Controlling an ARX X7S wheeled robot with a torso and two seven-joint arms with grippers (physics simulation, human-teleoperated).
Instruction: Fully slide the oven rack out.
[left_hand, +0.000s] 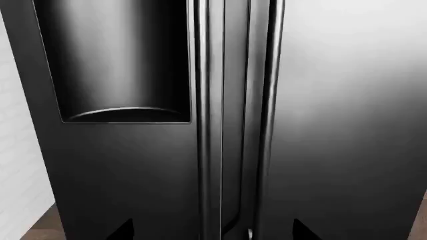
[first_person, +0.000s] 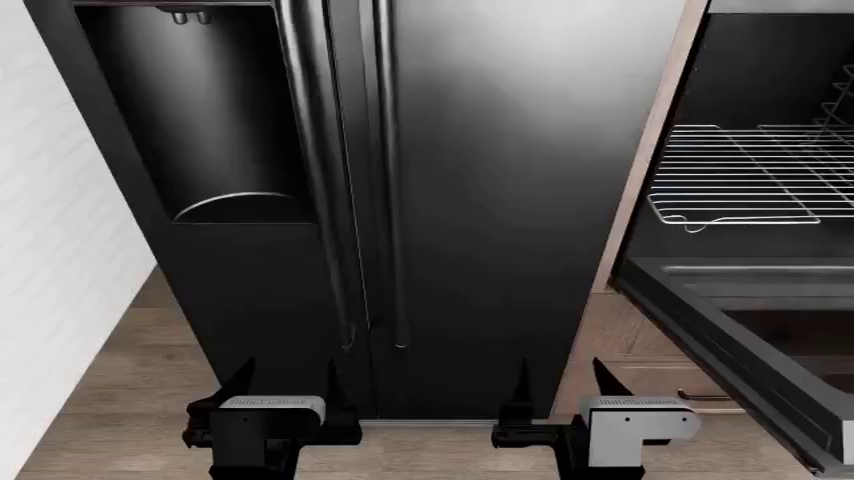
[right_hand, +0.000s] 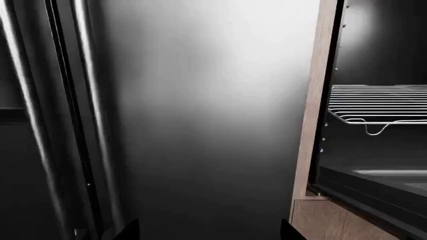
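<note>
The oven rack (first_person: 747, 180) is a silver wire grid inside the open oven at the right of the head view, its looped front corner near the cabinet edge. It also shows in the right wrist view as the oven rack (right_hand: 380, 107), behind the wooden side panel. My left gripper (first_person: 283, 385) and right gripper (first_person: 558, 382) hang low in front of the fridge, both open and empty, lower than the rack. In the wrist views only dark fingertips (left_hand: 123, 231) and fingertips (right_hand: 130, 230) show.
A tall dark two-door fridge (first_person: 507, 200) with vertical handles (first_person: 387, 180) and a dispenser recess (first_person: 214, 130) fills the front. The oven door (first_person: 747, 330) hangs open, jutting out low at right. A white wall (first_person: 54, 280) stands at left, over wooden floor (first_person: 120, 400).
</note>
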